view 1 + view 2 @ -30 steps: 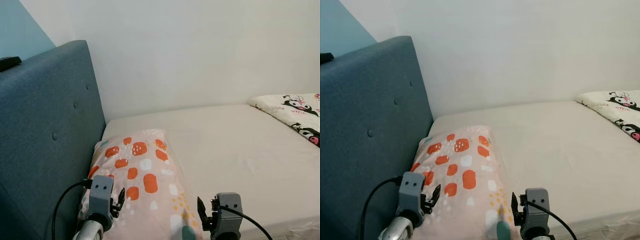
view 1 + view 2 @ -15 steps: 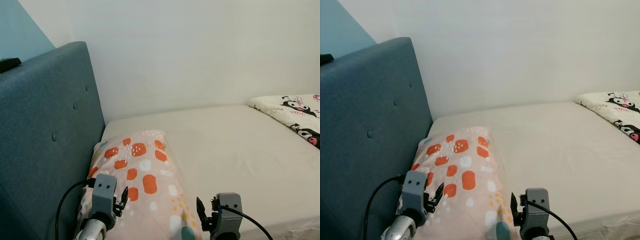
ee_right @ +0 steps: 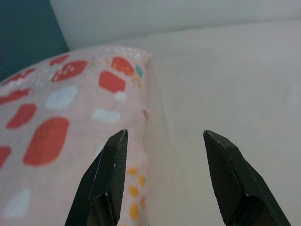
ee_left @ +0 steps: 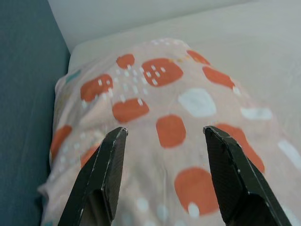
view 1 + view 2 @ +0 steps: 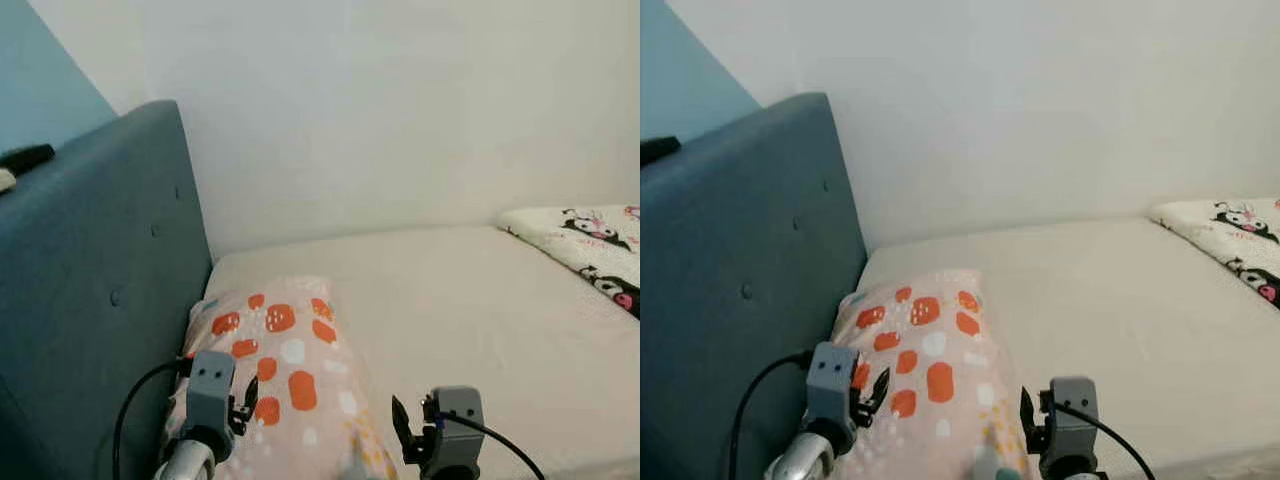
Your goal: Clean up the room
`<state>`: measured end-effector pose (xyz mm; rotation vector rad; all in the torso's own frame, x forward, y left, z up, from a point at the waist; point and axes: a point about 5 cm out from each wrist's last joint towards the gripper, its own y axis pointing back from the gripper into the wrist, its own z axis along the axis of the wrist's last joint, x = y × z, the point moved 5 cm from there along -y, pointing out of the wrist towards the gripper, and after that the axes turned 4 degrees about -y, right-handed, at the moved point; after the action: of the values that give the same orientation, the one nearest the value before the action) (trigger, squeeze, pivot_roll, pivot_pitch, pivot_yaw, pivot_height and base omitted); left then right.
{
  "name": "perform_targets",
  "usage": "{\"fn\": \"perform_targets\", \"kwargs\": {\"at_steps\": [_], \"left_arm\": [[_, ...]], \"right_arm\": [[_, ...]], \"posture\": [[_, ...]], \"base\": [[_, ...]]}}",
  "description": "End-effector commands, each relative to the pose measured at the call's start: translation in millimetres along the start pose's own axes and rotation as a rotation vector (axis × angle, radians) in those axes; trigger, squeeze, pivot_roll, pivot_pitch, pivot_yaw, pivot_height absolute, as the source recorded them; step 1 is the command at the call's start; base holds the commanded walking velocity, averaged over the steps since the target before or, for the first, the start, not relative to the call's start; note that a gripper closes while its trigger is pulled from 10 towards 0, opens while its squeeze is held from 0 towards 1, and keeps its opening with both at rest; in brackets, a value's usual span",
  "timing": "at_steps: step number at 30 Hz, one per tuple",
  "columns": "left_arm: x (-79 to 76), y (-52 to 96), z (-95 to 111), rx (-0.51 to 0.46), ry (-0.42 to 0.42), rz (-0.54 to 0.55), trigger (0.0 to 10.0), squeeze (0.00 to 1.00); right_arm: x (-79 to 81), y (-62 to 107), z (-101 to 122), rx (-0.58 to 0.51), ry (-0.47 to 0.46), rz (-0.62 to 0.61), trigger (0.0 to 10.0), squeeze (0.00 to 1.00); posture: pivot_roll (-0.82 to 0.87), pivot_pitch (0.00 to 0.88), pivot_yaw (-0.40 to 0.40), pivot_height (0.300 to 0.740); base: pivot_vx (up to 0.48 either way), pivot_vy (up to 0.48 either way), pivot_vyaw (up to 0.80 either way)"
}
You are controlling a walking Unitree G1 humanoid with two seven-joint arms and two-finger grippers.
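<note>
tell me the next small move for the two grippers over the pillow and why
Probably lower both and close on the pillow. The left gripper hangs open above its top, the right gripper open over its edge by the mattress; neither grips it yet.

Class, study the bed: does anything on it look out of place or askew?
The cartoon-print blanket lies bunched at the far right of the cream sheet, not spread out. The orange-spotted pillow lies alongside the blue headboard, its long side against it. Both grippers, left and right, are open.

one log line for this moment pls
left pincer: open, over pillow | right pincer: open, at pillow's edge | pillow: on bed, by headboard
</note>
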<state>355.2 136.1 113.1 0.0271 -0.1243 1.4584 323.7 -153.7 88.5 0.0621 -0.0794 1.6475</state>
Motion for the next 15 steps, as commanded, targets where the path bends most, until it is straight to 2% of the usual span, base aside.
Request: {"fn": "perform_targets", "kwargs": {"at_steps": [1, 15], "left_arm": [[-1.9, 3.2, -5.6, 0.024, 0.001, -0.006, 10.0, 0.00], [0.2, 6.6, -8.1, 0.030, 0.012, 0.002, 10.0, 0.00]], "right_arm": [[2.7, 2.9, -3.5, 0.016, -0.009, 0.010, 10.0, 0.00], [2.8, 4.3, -4.1, 0.021, -0.009, 0.014, 10.0, 0.00]], "posture": [[-0.03, 0.102, 0.011, 0.664], [-0.03, 0.102, 0.005, 0.722]], "base": [[0.000, 0.000, 0.00], [0.000, 0.000, 0.00]]}}
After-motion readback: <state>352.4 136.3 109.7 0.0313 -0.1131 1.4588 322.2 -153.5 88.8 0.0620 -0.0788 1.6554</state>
